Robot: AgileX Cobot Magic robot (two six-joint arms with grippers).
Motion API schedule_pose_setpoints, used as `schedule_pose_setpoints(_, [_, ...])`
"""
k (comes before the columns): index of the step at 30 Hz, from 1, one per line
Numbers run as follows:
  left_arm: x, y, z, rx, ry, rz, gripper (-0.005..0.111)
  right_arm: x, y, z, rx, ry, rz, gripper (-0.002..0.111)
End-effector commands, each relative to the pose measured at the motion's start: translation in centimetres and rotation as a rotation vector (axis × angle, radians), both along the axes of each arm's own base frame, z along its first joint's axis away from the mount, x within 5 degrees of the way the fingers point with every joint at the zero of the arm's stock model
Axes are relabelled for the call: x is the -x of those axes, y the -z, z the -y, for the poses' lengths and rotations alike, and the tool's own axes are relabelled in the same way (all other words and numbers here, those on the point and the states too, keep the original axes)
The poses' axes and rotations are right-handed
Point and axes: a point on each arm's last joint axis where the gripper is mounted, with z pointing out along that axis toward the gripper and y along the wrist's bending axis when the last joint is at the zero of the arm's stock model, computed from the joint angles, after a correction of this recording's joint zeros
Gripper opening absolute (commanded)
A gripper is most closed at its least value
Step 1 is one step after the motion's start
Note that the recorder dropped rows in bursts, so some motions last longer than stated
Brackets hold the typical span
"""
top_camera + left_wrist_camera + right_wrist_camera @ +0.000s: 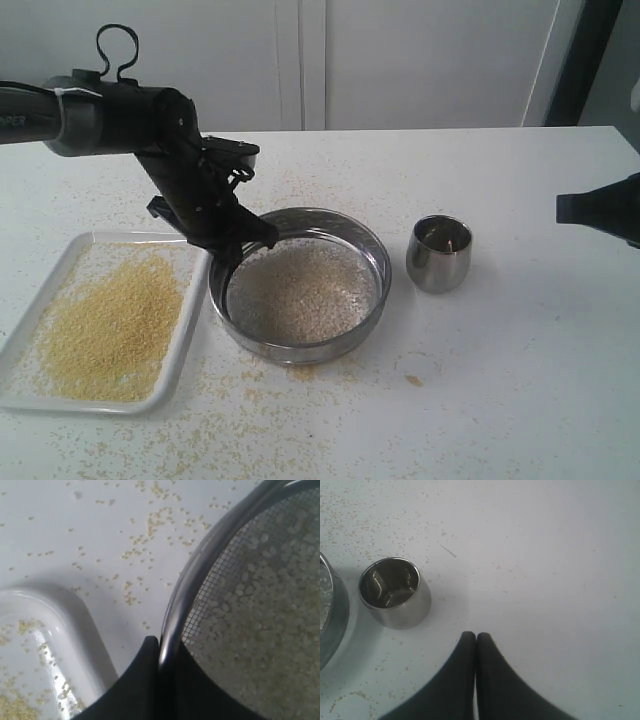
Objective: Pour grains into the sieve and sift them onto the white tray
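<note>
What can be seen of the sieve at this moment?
The sieve is a wide, shallow round ring of shiny steel with a fine grey mesh bottom. It sits level, apparently on the table, close beside the white tray, with the steel cup apart on its other side. Pale, whitish coarse grains cover its mesh. The left gripper pinches its rim on the tray side, one finger inside and one outside.

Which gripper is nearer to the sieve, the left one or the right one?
Left. The left gripper pinches the rim of the sieve on the side by the white tray. The right gripper, shut and empty, hangs apart, beyond the steel cup.
</note>
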Motion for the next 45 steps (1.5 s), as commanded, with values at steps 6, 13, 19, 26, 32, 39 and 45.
schedule_pose_setpoints(6, [0.0,0.8,0.7,0.029,-0.019,-0.037,0.0,0.1,-0.1,0.1,-0.002,0.006,0.017,0.0])
schedule_pose_setpoints(13, [0.1,0.8,0.7,0.029,-0.013,-0.032,0.043,0.1,-0.1,0.1,-0.002,0.006,0.017,0.0])
schedule_pose_setpoints(19, [0.2,-0.6,0.7,0.042,-0.016,-0.01,0.08,0.1,-0.1,0.1,-0.002,0.006,0.015,0.0])
schedule_pose_setpoints(26, [0.7,-3.5,0.4,0.069,-0.012,0.045,0.074,0.1,-0.1,0.1,-0.002,0.006,0.015,0.0])
schedule_pose_setpoints(32, [1.8,-6.1,-0.6,0.011,0.023,0.06,0.035,0.1,-0.1,0.1,-0.002,0.006,0.015,0.0])
schedule_pose_setpoints(39, [4.1,-9.0,-2.5,-0.053,0.052,0.125,0.0,0.1,-0.1,0.1,-0.002,0.006,0.015,0.0])
schedule_pose_setpoints(45, [6.4,-10.1,-3.8,-0.059,0.053,0.131,0.0,0.1,-0.1,0.1,-0.002,0.006,0.015,0.0])
